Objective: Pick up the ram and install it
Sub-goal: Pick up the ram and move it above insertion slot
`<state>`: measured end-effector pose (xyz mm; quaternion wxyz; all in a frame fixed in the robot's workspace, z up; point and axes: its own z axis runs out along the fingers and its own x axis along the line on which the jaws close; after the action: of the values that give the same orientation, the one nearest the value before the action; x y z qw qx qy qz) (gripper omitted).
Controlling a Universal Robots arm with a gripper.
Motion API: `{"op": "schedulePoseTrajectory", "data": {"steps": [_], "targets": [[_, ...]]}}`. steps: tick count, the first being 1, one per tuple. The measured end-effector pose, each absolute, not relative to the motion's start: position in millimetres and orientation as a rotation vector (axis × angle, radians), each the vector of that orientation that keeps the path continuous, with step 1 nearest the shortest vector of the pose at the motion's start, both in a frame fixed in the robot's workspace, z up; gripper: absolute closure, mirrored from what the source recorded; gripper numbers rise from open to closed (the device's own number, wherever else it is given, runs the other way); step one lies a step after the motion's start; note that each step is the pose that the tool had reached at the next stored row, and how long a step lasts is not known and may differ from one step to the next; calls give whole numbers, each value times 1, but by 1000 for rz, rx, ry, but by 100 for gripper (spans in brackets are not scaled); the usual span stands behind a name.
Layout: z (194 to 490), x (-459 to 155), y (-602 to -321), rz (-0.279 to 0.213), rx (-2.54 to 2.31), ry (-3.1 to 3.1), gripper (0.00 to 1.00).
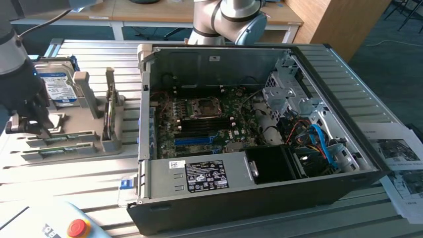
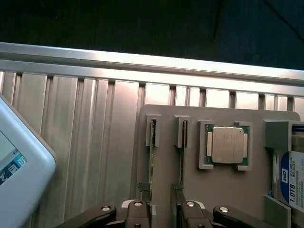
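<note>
Black two-fingered end effector [image 1: 38,130] low over a flat grey plastic holder tray [image 1: 76,121] at the exterior view's left, on the ribbed aluminium counter [image 1: 73,173]. Fingers apart, clamped on nothing. In the tray, two long thin green circuit-board sticks, standing on edge in parallel slots. From the wrist: the ram [image 2: 151,159] runs in between the spread fingertips [image 2: 144,187], close beside one of them. Just beside it, a second green stick [image 2: 182,159], reaching the other fingertip; whether either stick touches a finger, cannot tell. Further along the tray, a square silver processor chip [image 2: 227,145] in its own pocket, then a boxy silver hard drive with a blue-white label [image 2: 290,183]. In the exterior view's middle, a black computer case [image 1: 264,198] lying with its side off, motherboard [image 1: 225,124] bare, well apart from the ram. Near the counter's front edge, a pale pendant with a red button [image 1: 78,228].
</note>
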<state>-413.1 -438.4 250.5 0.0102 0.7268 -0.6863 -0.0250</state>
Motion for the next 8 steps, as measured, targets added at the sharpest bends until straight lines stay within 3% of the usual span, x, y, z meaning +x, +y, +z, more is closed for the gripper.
{"op": "schedulePoseTrajectory", "data": {"steps": [8], "targets": [[236,-413,-440,-78,2269,-2142,69]]}}
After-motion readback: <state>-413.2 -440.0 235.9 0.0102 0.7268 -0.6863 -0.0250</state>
